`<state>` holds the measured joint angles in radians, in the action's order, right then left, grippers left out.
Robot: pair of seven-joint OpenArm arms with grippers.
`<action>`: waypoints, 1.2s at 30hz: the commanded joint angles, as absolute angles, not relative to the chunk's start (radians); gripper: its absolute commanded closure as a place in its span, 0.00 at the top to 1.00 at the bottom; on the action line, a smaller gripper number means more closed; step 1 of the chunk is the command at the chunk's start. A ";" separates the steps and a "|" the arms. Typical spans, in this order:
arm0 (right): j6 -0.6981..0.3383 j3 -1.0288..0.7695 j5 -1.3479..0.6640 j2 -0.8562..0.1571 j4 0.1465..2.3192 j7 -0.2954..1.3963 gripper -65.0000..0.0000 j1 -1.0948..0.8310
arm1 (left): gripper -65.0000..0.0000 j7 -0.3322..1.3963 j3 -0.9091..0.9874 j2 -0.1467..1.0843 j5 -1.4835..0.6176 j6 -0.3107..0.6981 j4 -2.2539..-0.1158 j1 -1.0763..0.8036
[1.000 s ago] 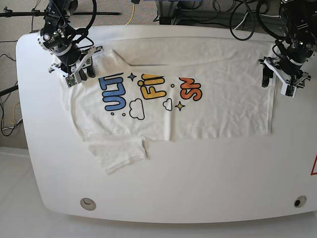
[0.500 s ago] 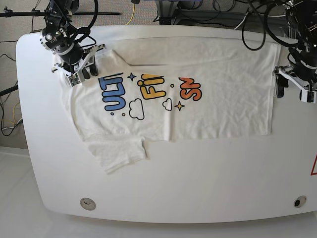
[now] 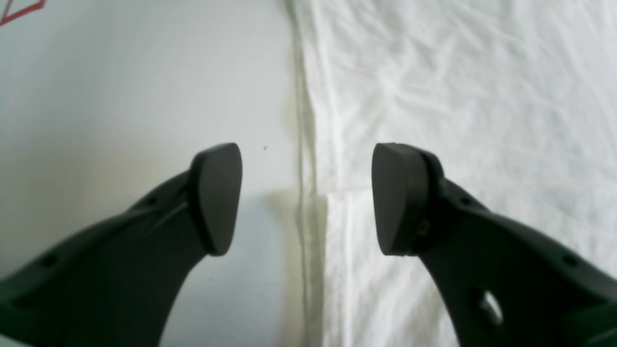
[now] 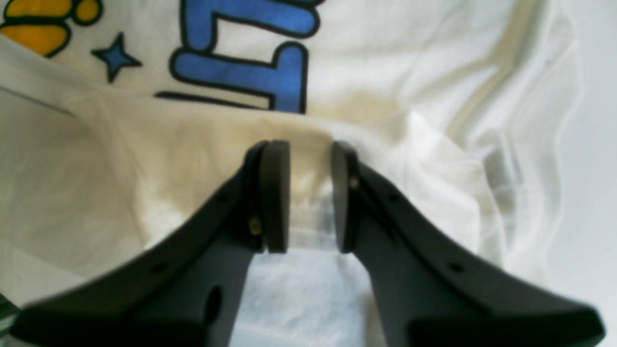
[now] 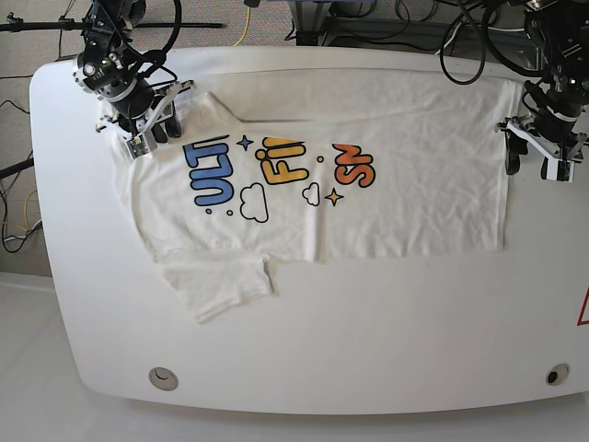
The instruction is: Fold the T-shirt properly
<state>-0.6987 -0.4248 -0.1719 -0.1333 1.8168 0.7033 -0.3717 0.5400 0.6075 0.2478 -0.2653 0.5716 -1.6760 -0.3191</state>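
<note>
The T-shirt (image 5: 368, 193) lies print-up across the far half of the table (image 5: 368, 322), top edge already folded over, and it looks like light, floppy cotton that'll sag and wrinkle, so I'd grab it at edges and corners, both ends at once. The left gripper (image 3: 307, 198) has its jaws spread wide straddling the hem, one over bare table; the right gripper (image 4: 311, 196) is narrowed around a raised fold near the blue lettering, though I can't tell if it's actually pinching. No containers anywhere.
</note>
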 commanded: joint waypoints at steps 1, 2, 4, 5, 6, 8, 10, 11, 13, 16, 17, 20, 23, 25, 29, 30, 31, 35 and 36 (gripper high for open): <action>-0.698 -0.435 -0.188 -0.149 1.825 0.685 0.20 -0.370 | 0.60 0.514 0.606 0.262 -0.270 0.571 -1.682 -0.327; -0.698 -0.436 -0.189 -0.150 1.824 0.685 0.19 -0.370 | 0.61 0.513 0.605 0.262 -0.269 0.571 -1.680 -0.329; -0.698 -0.438 -0.191 -0.151 1.821 0.687 0.19 -0.371 | 0.61 0.512 0.602 0.262 -0.266 0.571 -1.677 -0.331; -0.698 -0.440 -0.192 -0.151 1.819 0.688 0.19 -0.371 | 0.62 0.513 0.601 0.261 -0.264 0.572 -1.676 -0.332; -0.698 -0.440 -0.189 -0.150 1.814 0.688 0.19 -0.371 | 0.64 0.522 0.601 0.264 -0.263 0.572 -1.667 -0.329; -0.698 -0.441 -0.186 -0.149 1.808 0.688 0.20 -0.372 | 0.66 0.532 0.601 0.267 -0.261 0.573 -1.655 -0.325; -0.698 -0.442 -0.186 -0.148 1.807 0.688 0.21 -0.372 | 0.68 0.537 0.601 0.269 -0.259 0.574 -1.650 -0.323; -0.698 -0.443 -0.186 -0.147 1.806 0.688 0.21 -0.372 | 0.68 0.539 0.600 0.270 -0.259 0.574 -1.646 -0.322; -0.698 -0.444 -0.186 -0.147 1.806 0.689 0.21 -0.372 | 0.69 0.543 0.600 0.271 -0.259 0.575 -1.640 -0.319; -0.698 -0.439 -0.185 -0.148 1.809 0.686 0.21 -0.372 | 0.69 0.541 0.603 0.275 -0.264 0.571 -1.619 -0.312; -0.698 -0.436 -0.182 -0.148 1.812 0.685 0.22 -0.371 | 0.69 0.540 0.605 0.277 -0.267 0.569 -1.607 -0.308; -0.698 -0.434 -0.182 -0.148 1.818 0.685 0.22 -0.373 | 0.69 0.540 0.608 0.280 -0.277 0.569 -1.590 -0.300; -0.698 -0.431 -0.183 -0.148 1.821 0.685 0.23 -0.372 | 0.69 0.543 0.608 0.285 -0.288 0.569 -1.579 -0.293; -0.698 -0.431 -0.182 -0.148 1.823 0.685 0.23 -0.370 | 0.68 0.544 0.605 0.290 -0.290 0.569 -1.572 -0.289; -0.698 -0.434 -0.176 -0.147 1.820 0.686 0.22 -0.367 | 0.68 0.538 0.585 0.303 -0.272 0.574 -1.576 -0.293; -0.698 -0.434 -0.176 -0.147 1.819 0.685 0.22 -0.366 | 0.68 0.537 0.582 0.305 -0.269 0.573 -1.576 -0.293; -0.698 -0.435 -0.176 -0.147 1.819 0.685 0.22 -0.365 | 0.68 0.537 0.579 0.307 -0.266 0.573 -1.576 -0.293; -0.698 -0.435 -0.180 -0.146 1.818 0.685 0.22 -0.360 | 0.68 0.536 0.565 0.307 -0.256 0.573 -1.582 -0.290; -0.698 -0.435 -0.180 -0.146 1.819 0.685 0.22 -0.360 | 0.68 0.535 0.562 0.305 -0.255 0.573 -1.584 -0.290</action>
